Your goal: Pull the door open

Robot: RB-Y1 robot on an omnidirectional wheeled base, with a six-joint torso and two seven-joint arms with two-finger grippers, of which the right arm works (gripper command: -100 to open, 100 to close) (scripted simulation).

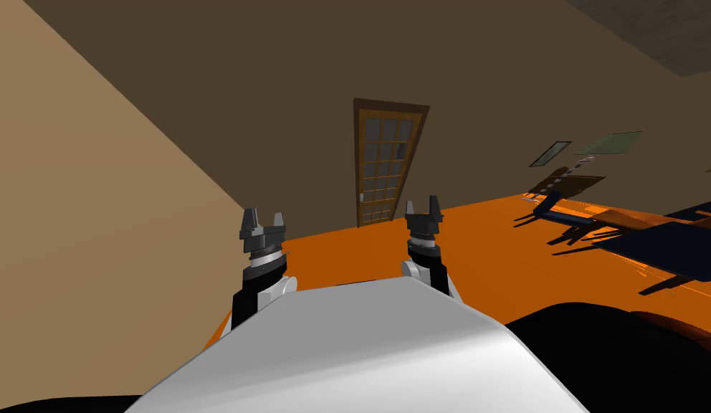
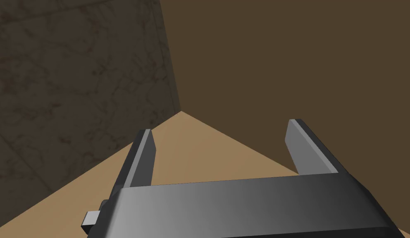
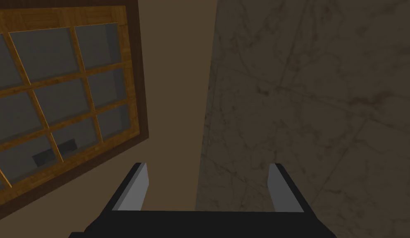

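Well short of the door [image 1: 385, 165]; left end effector [image 1: 264, 217] raised, wide; right end effector [image 1: 423, 206] raised, wide

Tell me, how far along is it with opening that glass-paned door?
Barely started. Nothing looks done: the door looks shut, far off across the orange floor. In hand: the left end effector and right end effector are raised ahead of the chest, fingers open, holding nothing. Left to do: drive up, grip the small handle, then pull.
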